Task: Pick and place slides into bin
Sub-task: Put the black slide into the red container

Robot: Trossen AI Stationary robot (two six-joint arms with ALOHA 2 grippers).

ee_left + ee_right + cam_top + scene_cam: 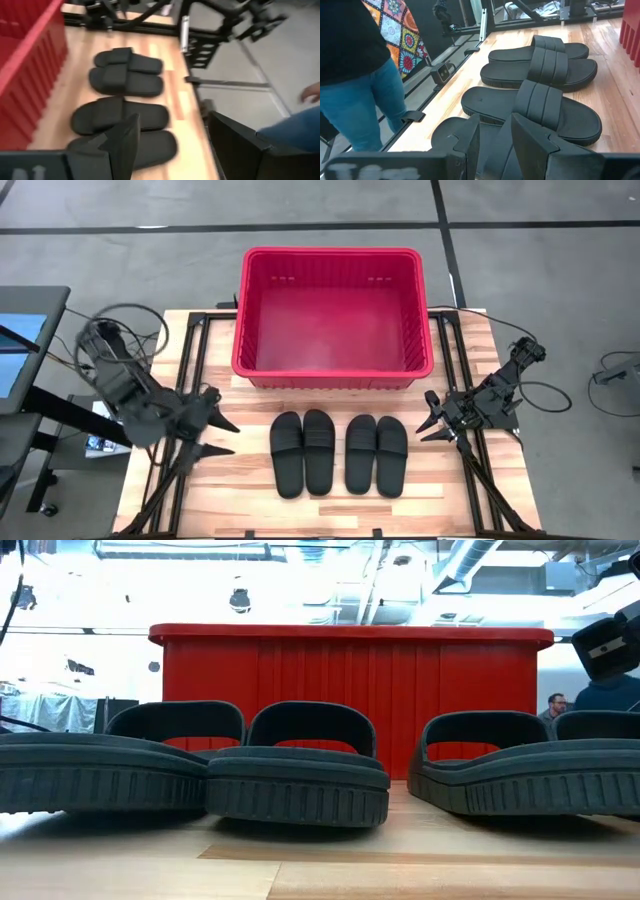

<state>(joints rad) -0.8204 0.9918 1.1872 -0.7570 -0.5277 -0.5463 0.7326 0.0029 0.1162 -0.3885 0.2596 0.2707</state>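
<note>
Hovering with my left gripper [222, 437] spread at nine o'clock of four untouched slides [340, 452], I see the bin [333, 376] at twelve, nothing placed yet.

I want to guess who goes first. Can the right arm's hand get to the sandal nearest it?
Probably yes. The right hand is open, beside the nearest sandal, with only bare table between them.

Two dark jointed arms with looping black cables, left gripper [218, 437] and right gripper [432, 418] black, pointed-fingered.
</note>
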